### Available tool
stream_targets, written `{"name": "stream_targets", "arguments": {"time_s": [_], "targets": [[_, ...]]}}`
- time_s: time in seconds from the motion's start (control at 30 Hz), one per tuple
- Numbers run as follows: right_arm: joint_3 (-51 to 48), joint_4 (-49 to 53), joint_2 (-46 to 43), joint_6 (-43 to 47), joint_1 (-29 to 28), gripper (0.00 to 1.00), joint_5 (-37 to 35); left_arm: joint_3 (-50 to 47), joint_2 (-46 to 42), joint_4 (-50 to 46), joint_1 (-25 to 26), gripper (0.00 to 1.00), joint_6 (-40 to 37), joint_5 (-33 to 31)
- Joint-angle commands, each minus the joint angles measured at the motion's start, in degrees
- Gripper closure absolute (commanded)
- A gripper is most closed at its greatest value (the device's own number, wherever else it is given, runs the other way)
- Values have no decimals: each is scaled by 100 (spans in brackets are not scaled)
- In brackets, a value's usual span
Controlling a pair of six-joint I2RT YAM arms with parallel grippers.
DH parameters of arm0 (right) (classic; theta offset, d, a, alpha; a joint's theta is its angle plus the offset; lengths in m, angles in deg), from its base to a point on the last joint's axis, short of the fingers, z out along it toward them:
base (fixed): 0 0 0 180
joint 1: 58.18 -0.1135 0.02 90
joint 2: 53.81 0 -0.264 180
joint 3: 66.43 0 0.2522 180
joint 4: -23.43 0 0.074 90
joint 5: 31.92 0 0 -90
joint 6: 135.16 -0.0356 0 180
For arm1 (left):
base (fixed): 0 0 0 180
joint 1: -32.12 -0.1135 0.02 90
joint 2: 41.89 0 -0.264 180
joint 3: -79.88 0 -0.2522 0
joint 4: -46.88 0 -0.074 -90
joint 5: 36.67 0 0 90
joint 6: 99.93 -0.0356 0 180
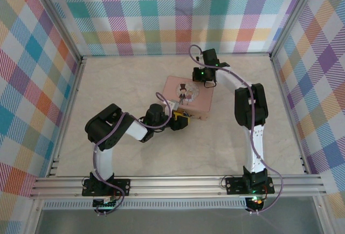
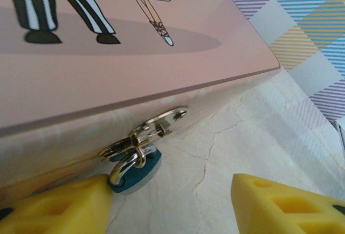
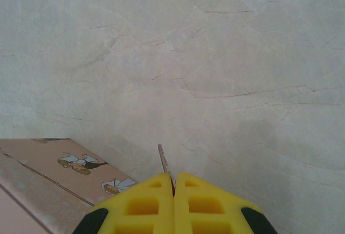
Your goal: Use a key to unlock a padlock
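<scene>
The padlock [image 2: 135, 172] is tiny, with a teal body and a silver shackle hooked through the metal hasp [image 2: 161, 122] on the front wall of the pink tin box [image 2: 135, 77]. My left gripper [image 2: 172, 183] stands open low on the table in front of that wall. Its left yellow finger [image 2: 59, 204] touches the padlock's body and the right finger [image 2: 291, 204] is well clear. My right gripper [image 3: 173, 177] is shut on the key [image 3: 163, 161], whose thin blade sticks out past the fingertips above the table beside the tin [image 3: 43, 172].
The pink tin [image 1: 186, 98] lies mid-table with the left gripper [image 1: 182, 119] at its near side and the right gripper [image 1: 206, 82] at its far right corner. Checked walls [image 1: 172, 13] enclose the marble tabletop [image 1: 135, 153] on three sides.
</scene>
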Motion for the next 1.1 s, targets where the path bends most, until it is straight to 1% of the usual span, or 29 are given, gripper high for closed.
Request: {"name": "stream_targets", "arguments": {"time_s": [0.0,0.1,0.23,0.33,0.37,0.43,0.53,0.7,0.77,0.83,0.97,1.07], "targets": [[-237,471,-75,13,-106,100,191,-6,-83,101,38,36,-51,-474],[-263,439,-79,-6,-105,100,221,61,-150,-256,108,34,-231,-1000],[-279,417,-96,-23,-114,100,249,194,-225,-759,277,31,-494,-1896],[-301,399,-100,-23,-127,100,257,282,-163,-753,324,30,-513,-2017],[-301,396,-105,-21,-127,100,266,340,-126,-757,321,30,-520,-1922],[-309,393,-88,-32,-141,100,266,434,-37,-663,337,30,-555,-1535],[-309,393,-79,-34,-154,100,266,425,-31,-346,329,34,-584,-937],[-305,425,-79,-1,-154,100,222,254,-220,-88,225,44,-539,-203],[-302,428,-96,12,-152,100,215,210,-264,-24,143,50,-437,54],[-305,417,-113,12,-154,100,205,215,-265,-19,79,55,-335,182],[-317,411,-144,-6,-153,100,213,260,-184,49,48,54,-145,197],[-336,409,-164,1,-150,100,196,335,-48,205,48,54,29,333]]}}
